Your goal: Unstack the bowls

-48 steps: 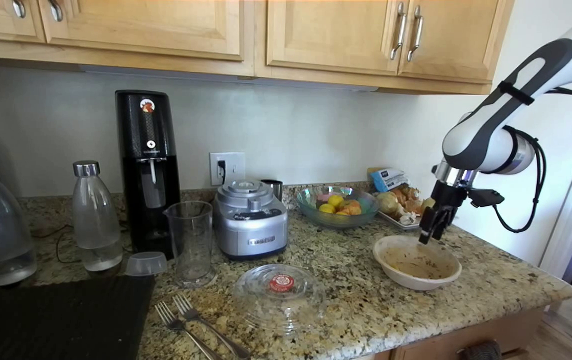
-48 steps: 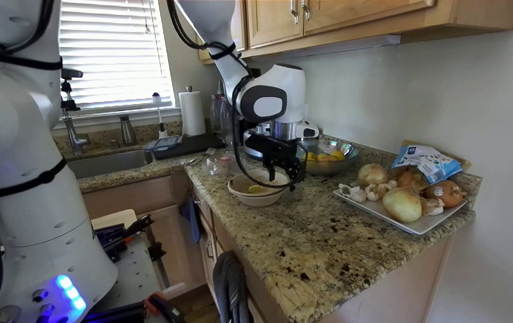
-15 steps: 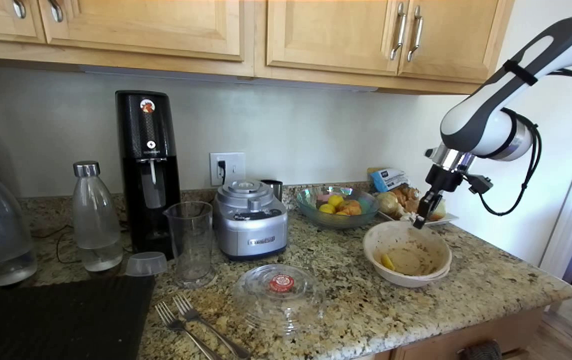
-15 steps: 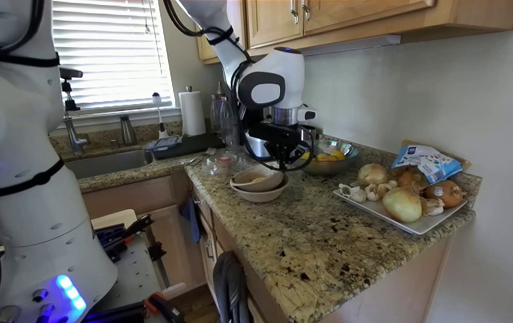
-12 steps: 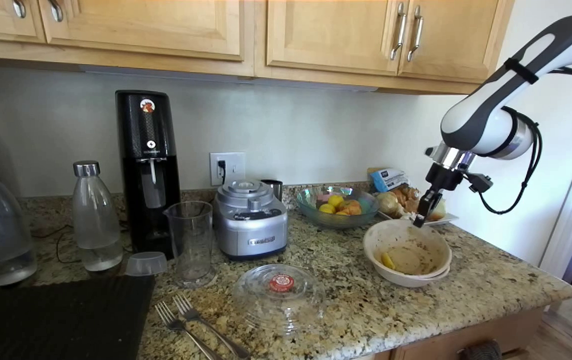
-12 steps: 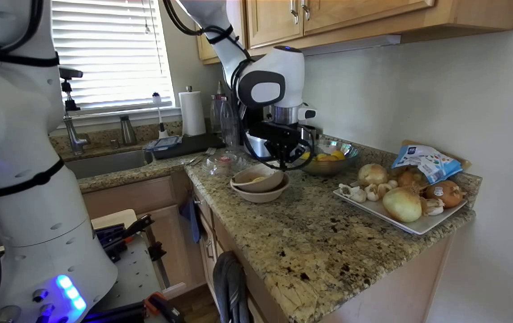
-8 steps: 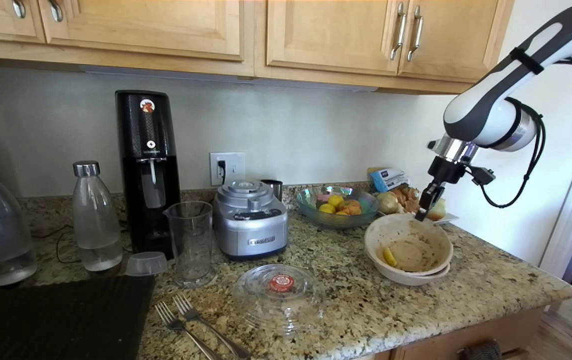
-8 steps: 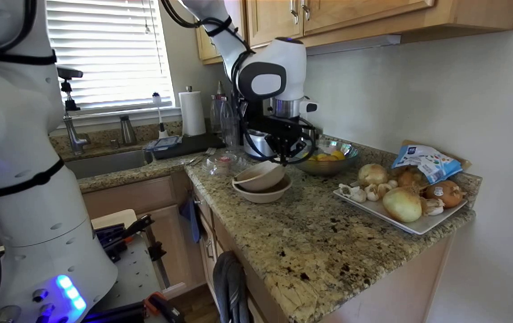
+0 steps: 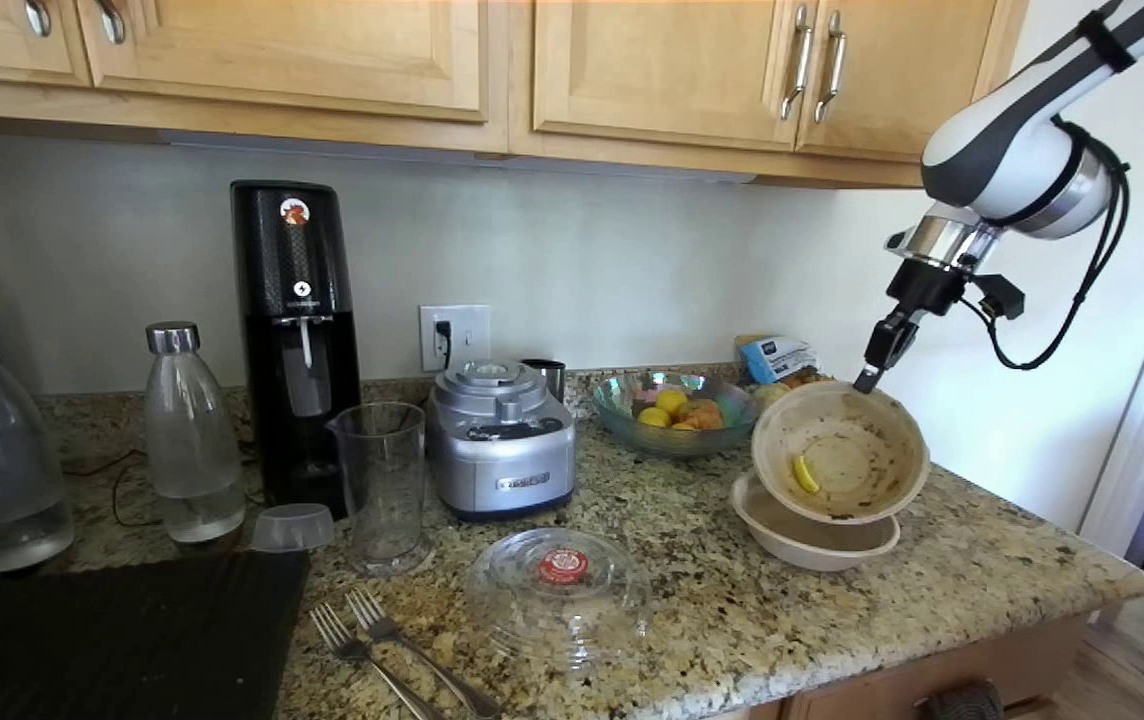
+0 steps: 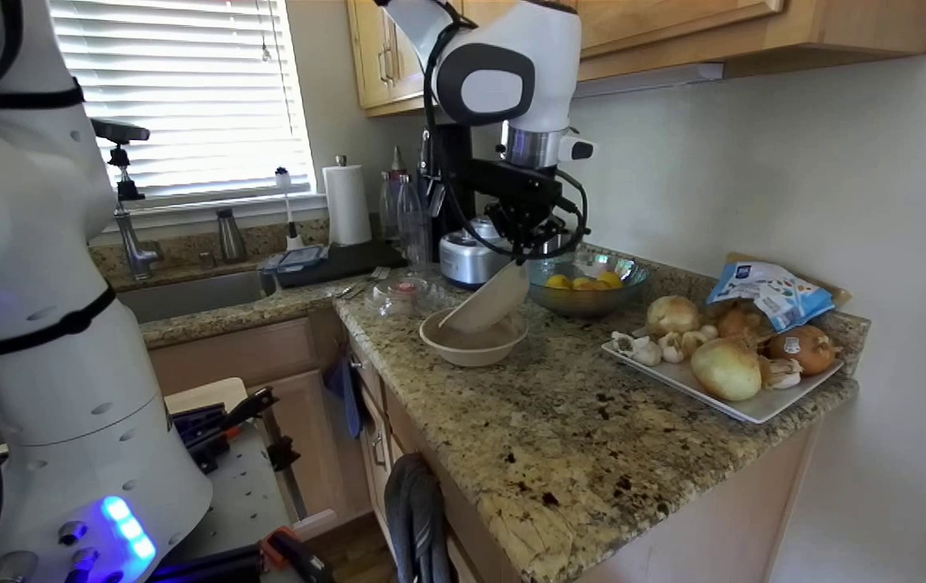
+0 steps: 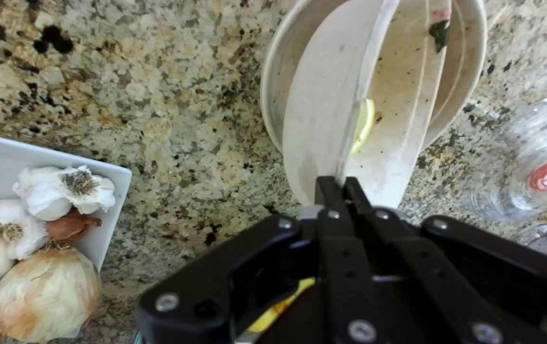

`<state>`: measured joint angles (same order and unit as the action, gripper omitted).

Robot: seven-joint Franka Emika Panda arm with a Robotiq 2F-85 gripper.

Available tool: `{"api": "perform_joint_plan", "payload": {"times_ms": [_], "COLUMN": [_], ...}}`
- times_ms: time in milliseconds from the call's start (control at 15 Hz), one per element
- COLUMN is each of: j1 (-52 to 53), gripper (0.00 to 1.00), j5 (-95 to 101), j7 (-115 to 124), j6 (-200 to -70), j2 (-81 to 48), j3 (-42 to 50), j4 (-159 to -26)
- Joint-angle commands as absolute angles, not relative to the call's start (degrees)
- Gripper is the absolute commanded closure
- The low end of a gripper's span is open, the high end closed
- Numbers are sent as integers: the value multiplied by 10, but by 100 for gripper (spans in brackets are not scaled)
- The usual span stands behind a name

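One cream-beige bowl [image 9: 867, 450] hangs steeply tilted from my gripper [image 9: 866, 382], pinched at its upper rim; a yellow wedge [image 9: 805, 474] lies inside it. Beneath it the second bowl [image 9: 812, 548] stands upright on the counter. In an exterior view the low edge of the raised bowl [image 10: 495, 300] reaches into the lower bowl [image 10: 471, 355]; whether they touch I cannot tell. From the wrist view, the fingers of my gripper [image 11: 341, 183] are closed on the rim of the tilted bowl [image 11: 319, 100], with the lower bowl [image 11: 464, 71] behind it.
A glass bowl of fruit [image 9: 677, 440] and a food processor [image 9: 502, 450] stand at the back. A clear plastic lid [image 9: 560, 600] lies beside the bowls. A white plate [image 10: 694, 387] with onions and garlic sits near the counter's end, and cabinets [image 9: 672, 70] hang above.
My gripper has risen with one rim of the top bowl, tipping it steeply and lifting most of it out of the lower bowl. The lower bowl has stayed about where it was.
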<state>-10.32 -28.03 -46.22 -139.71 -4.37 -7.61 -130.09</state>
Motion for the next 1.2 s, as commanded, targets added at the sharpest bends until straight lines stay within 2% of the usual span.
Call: {"api": "perform_joint_plan", "payload": {"times_ms": [0, 733, 1133], "j1": [-89, -122, -142], "gripper": [95, 95, 95], "j5": [-309, -323, -322], "j7": [-487, -550, -545], "j6": [-1349, -1133, -1066], "j2": [-17, -79, -95], "j3": [-34, 50, 76], "j4": [-1297, -1192, -1151]}}
